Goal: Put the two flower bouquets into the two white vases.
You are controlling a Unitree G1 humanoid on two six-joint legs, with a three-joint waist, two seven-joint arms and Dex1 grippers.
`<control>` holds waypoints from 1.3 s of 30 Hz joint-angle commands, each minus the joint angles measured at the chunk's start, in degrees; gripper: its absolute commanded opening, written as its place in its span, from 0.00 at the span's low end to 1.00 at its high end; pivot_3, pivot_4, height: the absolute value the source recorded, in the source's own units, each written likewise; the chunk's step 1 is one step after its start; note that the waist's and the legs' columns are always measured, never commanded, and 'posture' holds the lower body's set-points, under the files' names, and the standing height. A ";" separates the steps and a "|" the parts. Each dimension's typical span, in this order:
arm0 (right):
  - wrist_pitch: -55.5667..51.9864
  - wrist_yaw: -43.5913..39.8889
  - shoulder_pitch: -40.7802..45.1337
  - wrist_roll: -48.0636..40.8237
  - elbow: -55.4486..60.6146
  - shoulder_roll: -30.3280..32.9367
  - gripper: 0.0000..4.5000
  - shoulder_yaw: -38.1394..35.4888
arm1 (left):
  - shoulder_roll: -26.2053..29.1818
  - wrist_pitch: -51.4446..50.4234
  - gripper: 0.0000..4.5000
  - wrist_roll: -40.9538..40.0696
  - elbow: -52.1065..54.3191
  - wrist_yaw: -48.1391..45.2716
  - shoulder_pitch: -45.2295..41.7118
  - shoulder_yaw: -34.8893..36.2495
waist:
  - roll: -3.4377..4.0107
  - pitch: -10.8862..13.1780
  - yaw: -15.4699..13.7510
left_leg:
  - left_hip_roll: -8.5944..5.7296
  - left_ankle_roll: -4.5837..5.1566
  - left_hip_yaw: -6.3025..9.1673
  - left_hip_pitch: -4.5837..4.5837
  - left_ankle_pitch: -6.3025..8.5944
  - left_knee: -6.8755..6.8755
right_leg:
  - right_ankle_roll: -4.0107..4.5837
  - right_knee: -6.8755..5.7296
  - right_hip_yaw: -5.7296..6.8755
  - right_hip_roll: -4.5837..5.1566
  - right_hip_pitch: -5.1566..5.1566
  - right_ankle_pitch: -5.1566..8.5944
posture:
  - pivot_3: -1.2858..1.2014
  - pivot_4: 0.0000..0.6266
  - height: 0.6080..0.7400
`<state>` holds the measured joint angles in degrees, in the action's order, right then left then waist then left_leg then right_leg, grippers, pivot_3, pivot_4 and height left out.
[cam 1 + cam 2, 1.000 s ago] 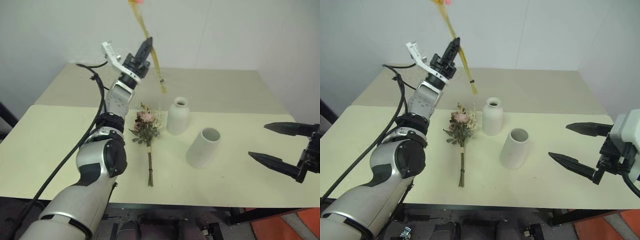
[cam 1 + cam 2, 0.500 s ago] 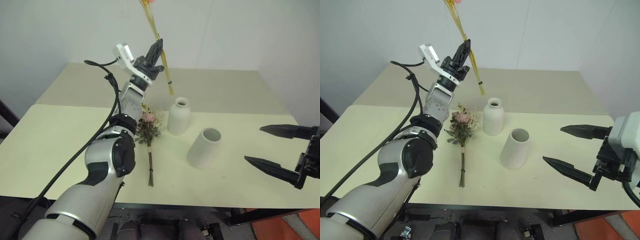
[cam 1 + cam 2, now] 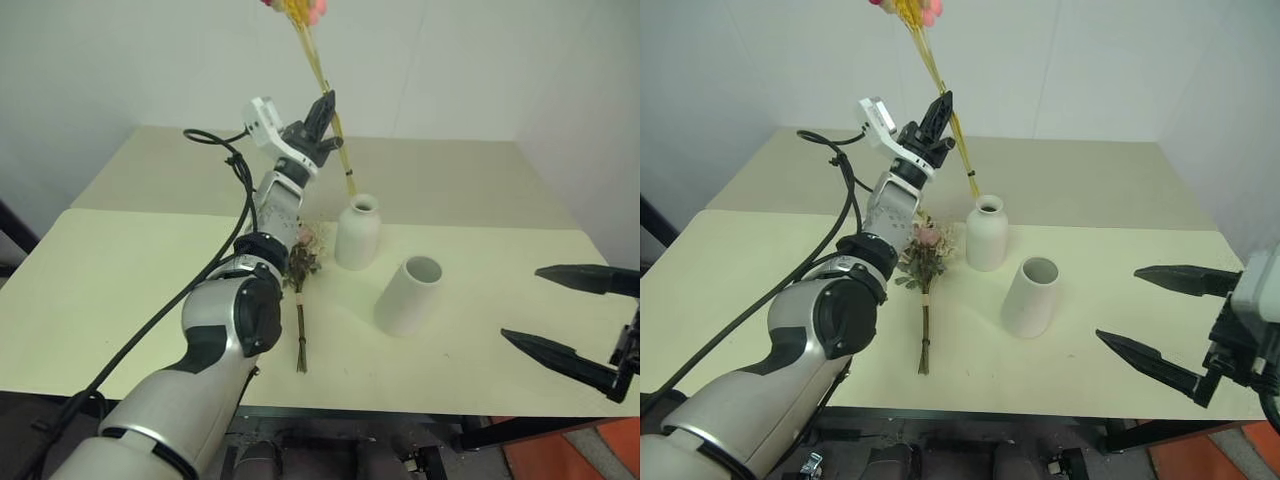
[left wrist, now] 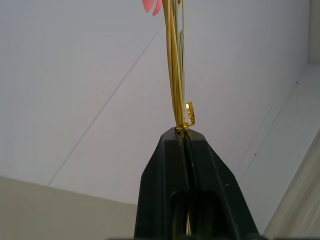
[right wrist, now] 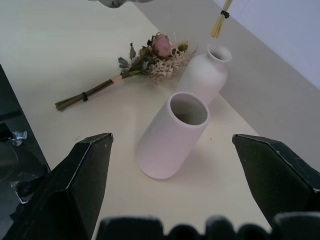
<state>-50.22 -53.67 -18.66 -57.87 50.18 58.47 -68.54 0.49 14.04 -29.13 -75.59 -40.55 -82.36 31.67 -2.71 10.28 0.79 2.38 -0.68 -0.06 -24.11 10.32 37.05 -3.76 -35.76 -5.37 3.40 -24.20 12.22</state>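
- The left end effector is pinched shut on the slim bouquet, gripping its yellow stems partway up, raised over the far part of the counter.
- Compared with a second ago, that end effector is now further toward the bottle vase; the stem ends, which hung off to the vase's left side, now hang just above and slightly left of its narrow mouth, not yet inside.
- The pink and red blossoms, earlier cut off by the top of the head view, now show above the end effector, so the bouquet sits lower and more upright.
- The bushy bouquet lies flat on the counter, blossoms toward the bottle vase and tied brown stems pointing at the near edge; it has not moved. The left arm now hides part of its blossoms in the left eye view.
- The wide-mouthed vase stands just beside the bottle vase, nearer the counter's near edge and to its right, apart from it and unchanged.
- The right end effector hovers wide open and empty near the counter's right edge, sitting a little lower and further right in the head views than a second ago.
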 commanded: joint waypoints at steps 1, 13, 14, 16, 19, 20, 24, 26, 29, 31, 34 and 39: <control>-0.87 0.35 -1.44 -2.01 0.71 0.22 1.00 -4.67 | -0.57 1.27 0.01 1.03 0.20 0.32 -1.20 -0.08 | 0.00 0.00 0.01 | 0.00 0.00 0.00 0.00 0.00 0.00 | 0.00 0.00 0.00 0.00 0.00 0.00 | 0.52 0.24 1.00; -1.38 1.41 -8.44 -7.86 2.37 -0.97 1.00 -13.00 | -1.35 3.14 0.01 4.20 -0.21 2.01 0.46 -0.90 | -0.03 0.02 0.00 | 0.00 0.00 0.01 -0.01 0.00 0.00 | -0.01 0.03 0.00 0.00 0.00 0.00 | 0.52 0.24 1.00; -1.25 1.50 -9.08 -8.17 2.46 -1.14 1.00 -13.50 | -1.38 3.24 0.01 4.42 -0.24 2.21 0.54 -0.86 | -0.03 0.02 0.00 | -0.01 0.00 0.00 -0.01 0.00 0.00 | -0.01 0.03 0.00 0.00 0.00 0.00 | 0.52 0.24 1.00; -0.83 1.72 -10.21 -8.60 2.64 -1.50 1.00 -14.17 | -1.45 3.37 0.01 4.80 -0.32 2.46 0.69 -0.77 | -0.03 0.02 0.00 | 0.00 0.00 0.00 -0.01 0.00 0.00 | -0.01 0.04 0.00 0.01 0.00 0.00 | 0.52 0.24 1.00; -0.38 2.42 -11.62 -9.51 3.24 -2.11 1.00 -15.11 | -1.49 3.43 0.01 5.30 -0.39 2.61 0.89 -0.79 | -0.03 0.02 -0.04 | -0.01 0.00 0.01 -0.01 0.00 -0.01 | -0.01 0.04 0.00 0.01 0.00 0.01 | 0.52 0.24 1.00; -0.18 2.60 -12.01 -9.63 3.38 -2.28 1.00 -15.24 | -1.50 3.47 0.01 5.58 -0.41 2.56 0.93 -0.92 | -0.03 0.02 -0.05 | 0.00 -0.01 0.01 -0.02 0.00 -0.01 | -0.01 0.05 0.01 0.01 0.00 0.01 | 0.52 0.24 1.00; 0.50 3.03 -13.57 -9.87 3.68 -3.25 1.00 -16.03 | -1.83 2.81 0.01 5.26 -0.48 2.84 0.32 -0.38 | -0.03 0.02 -0.06 | -0.01 -0.01 0.01 -0.03 0.01 0.00 | -0.01 0.08 0.00 0.01 0.02 0.01 | 0.52 0.24 1.00; 0.98 3.33 -14.49 -10.02 4.07 -3.91 1.00 -16.48 | -1.96 2.00 0.01 4.49 -0.52 3.08 -0.24 0.34 | -0.03 0.02 -0.07 | -0.01 -0.01 0.01 -0.03 0.01 -0.01 | -0.01 0.09 0.00 0.01 0.02 0.01 | 0.52 0.24 1.00; 1.85 3.77 -15.74 -10.29 4.66 -4.53 1.00 -16.76 | -1.95 -0.08 0.01 1.77 -0.54 3.76 -1.71 2.97 | -0.04 0.02 -0.08 | -0.01 -0.01 0.01 -0.04 0.01 -0.01 | -0.02 0.09 0.01 0.01 0.01 0.01 | 0.52 0.24 1.00; 2.44 4.40 -16.36 -10.76 4.78 -4.82 1.00 -16.97 | -1.75 -1.25 0.01 0.47 -0.49 3.77 -2.52 4.31 | -0.05 0.03 -0.07 | -0.01 -0.01 0.02 -0.06 0.01 0.00 | -0.02 0.11 0.01 0.01 0.01 0.01 | 0.52 0.24 1.00; 3.24 4.94 -17.49 -10.92 4.92 -5.21 1.00 -17.24 | -1.78 -1.73 0.01 0.42 -0.56 3.94 -2.89 4.59 | -0.05 0.03 -0.06 | -0.01 -0.01 0.02 -0.06 0.01 -0.01 | -0.03 0.13 0.00 0.01 0.00 0.00 | 0.52 0.24 1.00; 4.57 5.80 -19.35 -11.34 5.16 -5.94 1.00 -17.87 | -2.35 -1.10 0.01 1.26 -0.79 6.39 -2.61 4.35 | -0.05 0.03 -0.04 | -0.01 -0.01 0.02 -0.08 0.01 -0.01 | -0.03 0.17 0.00 0.01 0.01 0.00 | 0.52 0.24 1.00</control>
<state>-47.53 -48.74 -37.63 -68.77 55.51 52.82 -84.07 -1.43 12.17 -28.58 -77.06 -34.94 -83.06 36.50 -2.76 10.31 0.75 2.37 -0.69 -0.04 -24.20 10.33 37.04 -3.80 -35.58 -5.37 3.42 -24.19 12.22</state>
